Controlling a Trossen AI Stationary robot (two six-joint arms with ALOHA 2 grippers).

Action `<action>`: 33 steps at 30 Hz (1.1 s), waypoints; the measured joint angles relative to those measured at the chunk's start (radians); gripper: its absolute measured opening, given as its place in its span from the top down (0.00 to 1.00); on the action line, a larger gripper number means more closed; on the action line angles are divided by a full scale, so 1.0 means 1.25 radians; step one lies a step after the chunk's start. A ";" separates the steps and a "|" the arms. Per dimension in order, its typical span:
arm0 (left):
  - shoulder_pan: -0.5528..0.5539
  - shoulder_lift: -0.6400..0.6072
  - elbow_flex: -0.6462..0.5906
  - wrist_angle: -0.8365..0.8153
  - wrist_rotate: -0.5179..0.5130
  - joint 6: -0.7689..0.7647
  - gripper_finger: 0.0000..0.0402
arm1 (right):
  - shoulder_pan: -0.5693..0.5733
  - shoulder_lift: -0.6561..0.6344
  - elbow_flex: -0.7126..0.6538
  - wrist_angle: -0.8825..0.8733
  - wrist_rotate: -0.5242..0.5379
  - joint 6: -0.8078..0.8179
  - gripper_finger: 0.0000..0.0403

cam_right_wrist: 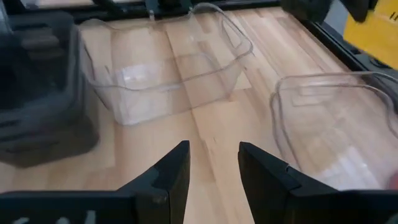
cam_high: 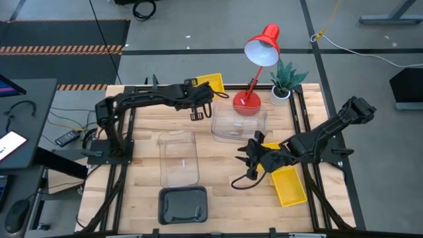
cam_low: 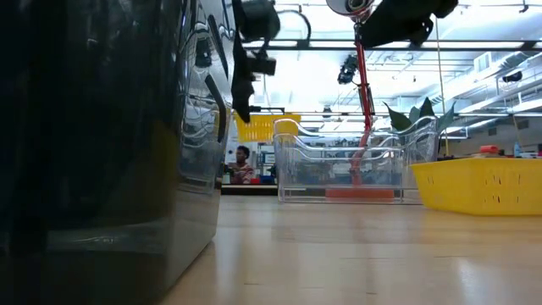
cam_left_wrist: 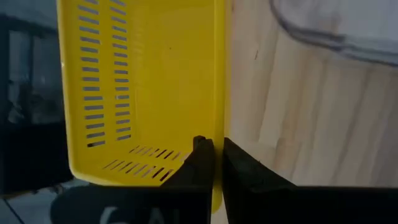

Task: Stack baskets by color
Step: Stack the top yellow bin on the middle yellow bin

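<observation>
My left gripper (cam_high: 206,92) is at the table's far edge, shut on a yellow basket (cam_left_wrist: 155,81), which shows raised above the tabletop in the low view (cam_low: 264,127). My right gripper (cam_right_wrist: 214,158) hangs open over bare wood at the right centre (cam_high: 246,158), touching nothing. One clear basket (cam_high: 239,122) stands beside the lamp and another (cam_high: 178,157) at the table's centre. A dark grey basket (cam_high: 183,205) rests at the near edge. Another yellow basket (cam_high: 289,185) lies on the table at the right, partly under my right arm. My left gripper pinches one side wall of the yellow basket (cam_left_wrist: 219,124) near a corner. One finger (cam_left_wrist: 200,152) is inside the basket and the other (cam_left_wrist: 245,165) outside. The fingers slant down onto the rim. The basket is lifted clear of the table.
A red desk lamp (cam_high: 258,66) and a small potted plant (cam_high: 284,82) stand at the far right, just beyond the clear basket. Bare wood lies between the two clear baskets and in front of my right gripper. Black frame rails run along the table's sides.
</observation>
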 joint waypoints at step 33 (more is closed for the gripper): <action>-0.354 -0.034 0.000 0.041 -0.017 0.176 0.96 | -0.320 0.001 0.313 -0.449 -0.199 0.024 0.63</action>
